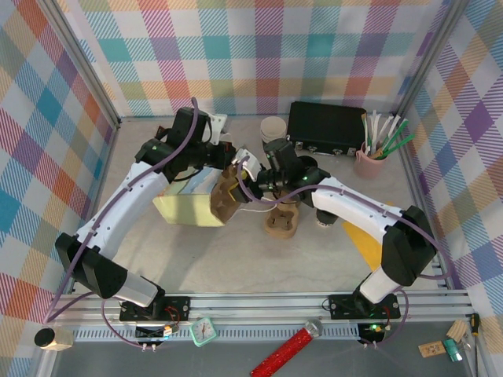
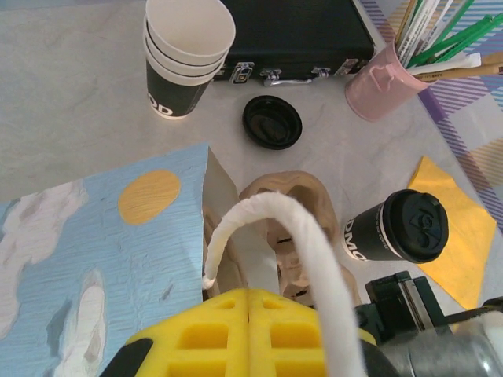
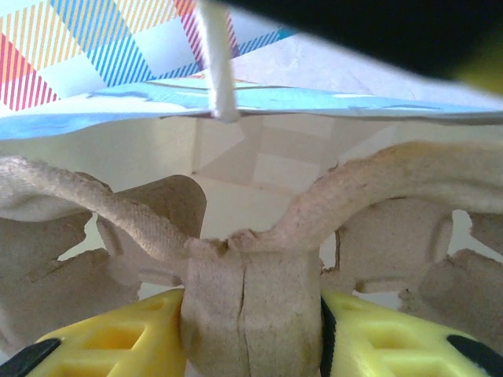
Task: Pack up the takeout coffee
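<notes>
The takeout coffee (image 2: 401, 228), a dark cup with a black lid, stands upright beside a yellow napkin (image 2: 456, 236), to the right of both grippers and apart from them. My left gripper (image 2: 250, 297) is shut, with the white rope handle (image 2: 271, 208) of the pale blue paper bag (image 2: 94, 259) looping up from its closed fingers. My right gripper (image 3: 251, 314) has its fingers around the centre post of a brown cardboard cup carrier (image 3: 377, 188). The carrier points into the bag's open mouth (image 3: 259, 157). In the top view the carrier (image 1: 228, 200) sits at the bag (image 1: 185, 210) opening, below the left gripper (image 1: 229, 151) and the right gripper (image 1: 253, 170).
A stack of lidless paper cups (image 2: 185, 55), a loose black lid (image 2: 272, 122), a black case (image 2: 299, 31) and a pink holder of utensils (image 2: 385, 82) line the back. Another brown cardboard carrier (image 1: 281, 224) lies on the table under the right arm.
</notes>
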